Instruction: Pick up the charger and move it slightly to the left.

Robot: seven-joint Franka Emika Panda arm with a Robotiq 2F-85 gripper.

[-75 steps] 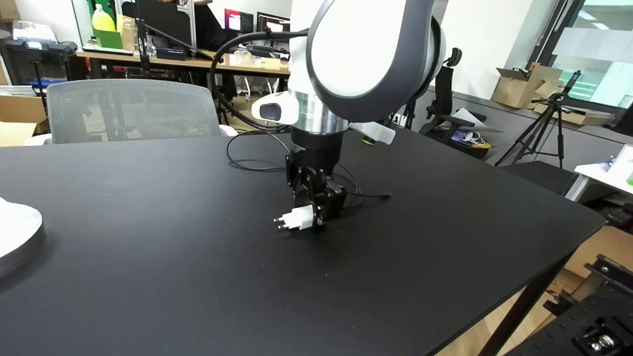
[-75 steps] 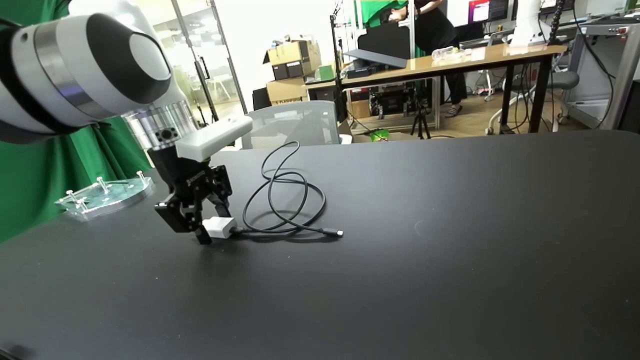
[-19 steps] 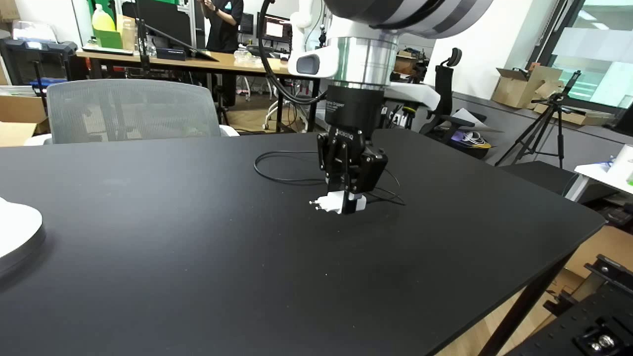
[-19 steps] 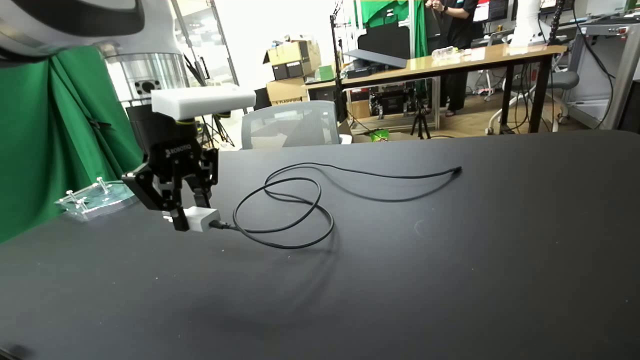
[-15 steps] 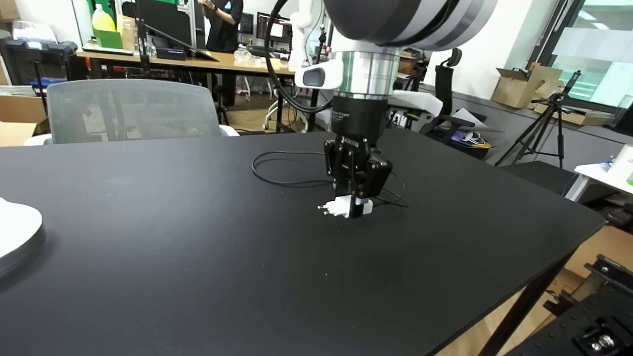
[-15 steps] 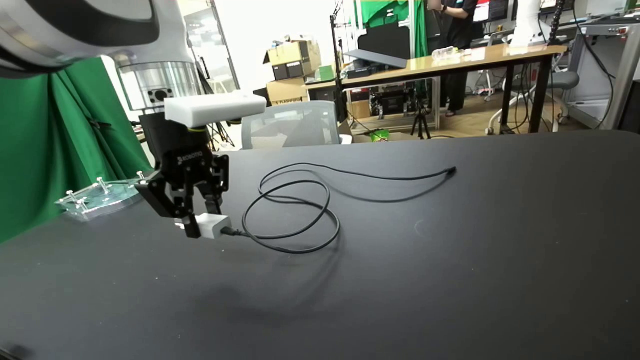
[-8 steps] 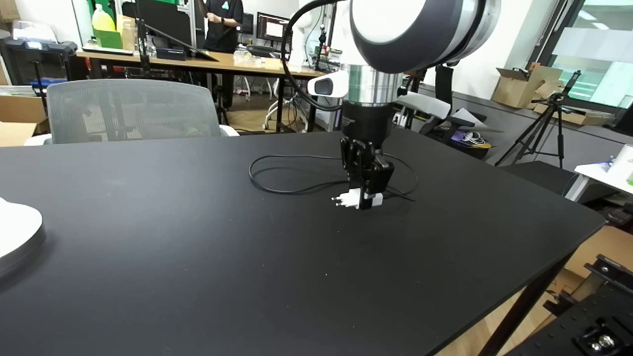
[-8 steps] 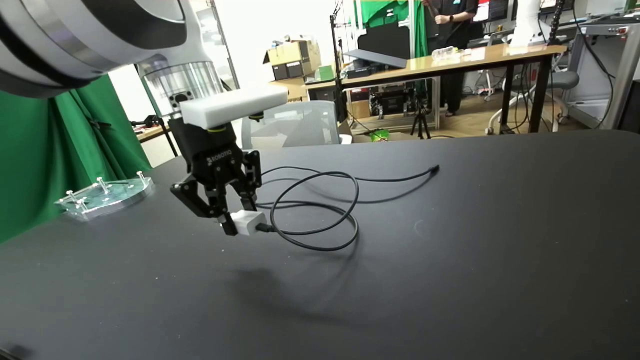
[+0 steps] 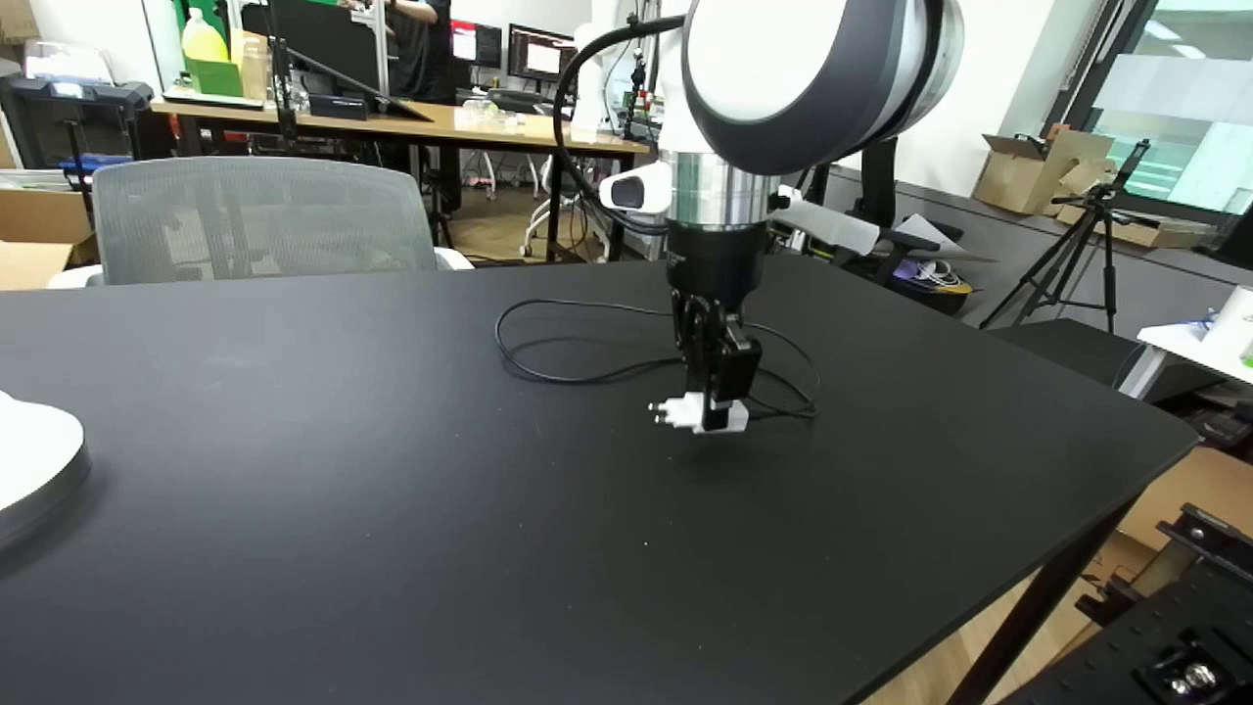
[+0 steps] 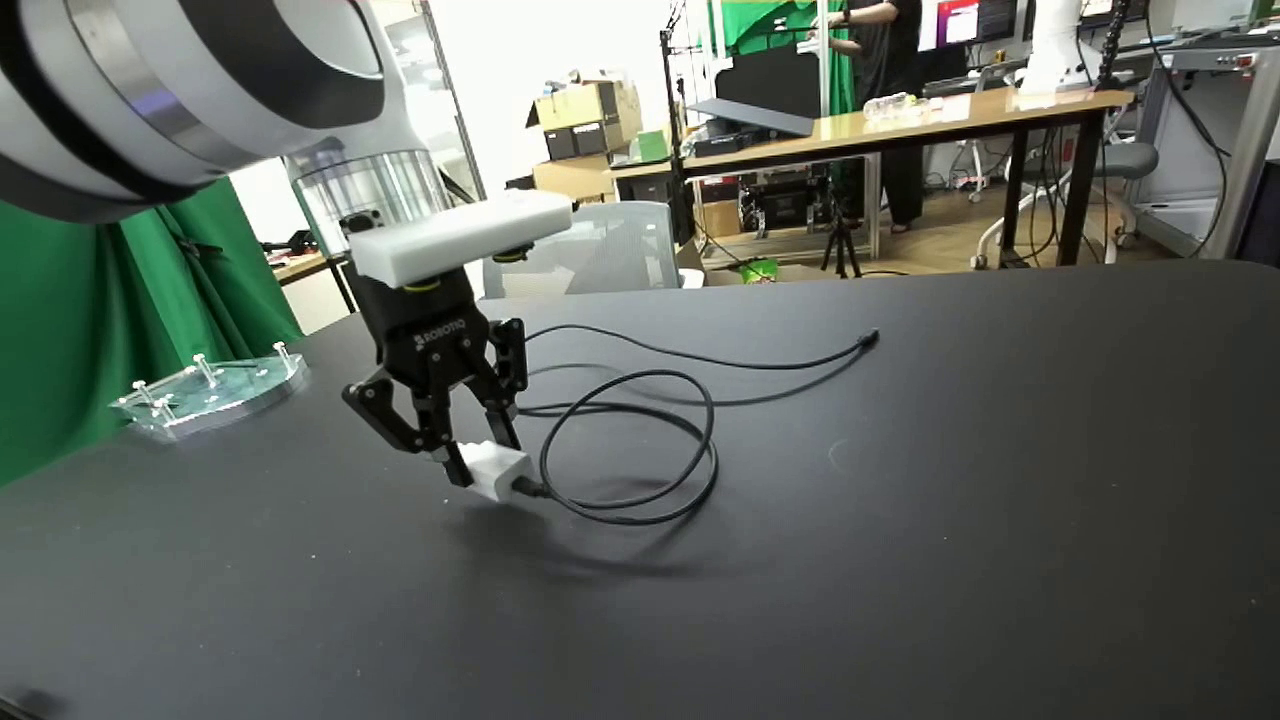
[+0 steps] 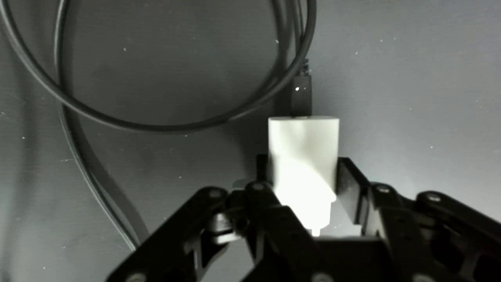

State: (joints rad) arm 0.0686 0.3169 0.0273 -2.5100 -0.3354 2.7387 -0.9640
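Observation:
The charger is a small white box with two prongs, which show in an exterior view. My gripper is shut on its sides, pads touching both flanks in the wrist view. The charger lies level, just above the dark table, with its shadow below. In the wrist view the charger points its prongs toward the gripper base. A black cable is plugged into its opposite end and loops over the table; it also shows in an exterior view. One fingertip hides part of the charger in an exterior view.
The black table spreads around the gripper. A white round plate stands at the left edge in an exterior view. A clear plate with bolts lies behind the arm. A mesh chair stands at the far edge.
Since five seconds ago, the charger has left the table and shifted right in both exterior views, its cable trailing. In the last half second, gripper and charger have come down slightly.

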